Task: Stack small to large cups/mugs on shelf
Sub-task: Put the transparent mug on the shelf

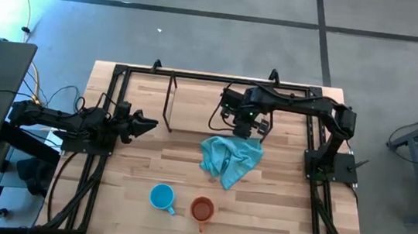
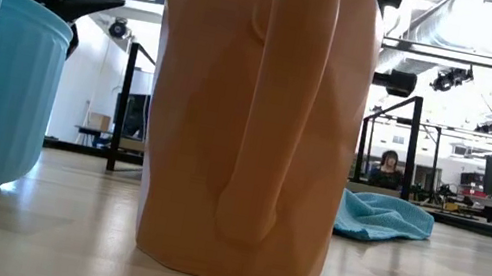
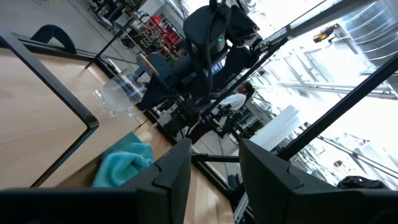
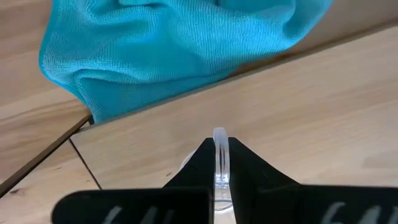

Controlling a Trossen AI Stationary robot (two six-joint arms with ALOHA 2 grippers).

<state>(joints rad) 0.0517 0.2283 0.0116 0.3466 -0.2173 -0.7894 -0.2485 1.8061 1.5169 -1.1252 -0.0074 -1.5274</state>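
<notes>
Right wrist view shows the right hand (image 4: 219, 148) pinched shut on the thin rim of the glass (image 4: 219, 134), low over the pale wood of the shelf (image 4: 311, 93), with the cloth (image 4: 180, 50) bunched just beyond the shelf's dark edge. From above, that hand (image 1: 243, 122) sits at upper centre of the frame, right by the top of the cloth (image 1: 229, 160). The blue mug (image 1: 161, 198) and orange mug (image 1: 202, 208) stand side by side at lower centre of the desk (image 1: 277, 210), well apart from the shelf. The left hand (image 1: 144, 123) waits at centre left, fingers moderately apart and holding nothing. The main risk looks like the grip itself: two narrow fingers on one slick glass wall give little hold, so the glass could pivot, slip out or tip when let go if it is not flat on the wood. I cannot tell whether its base is touching the shelf or hanging just above it. A second worry is the cloth, which lies so close that a sideways move might drag it or push a fold under the glass. Stacking order is another trap: the glass is the smallest, so parking it where a mug must go would cost an extra move.
</notes>
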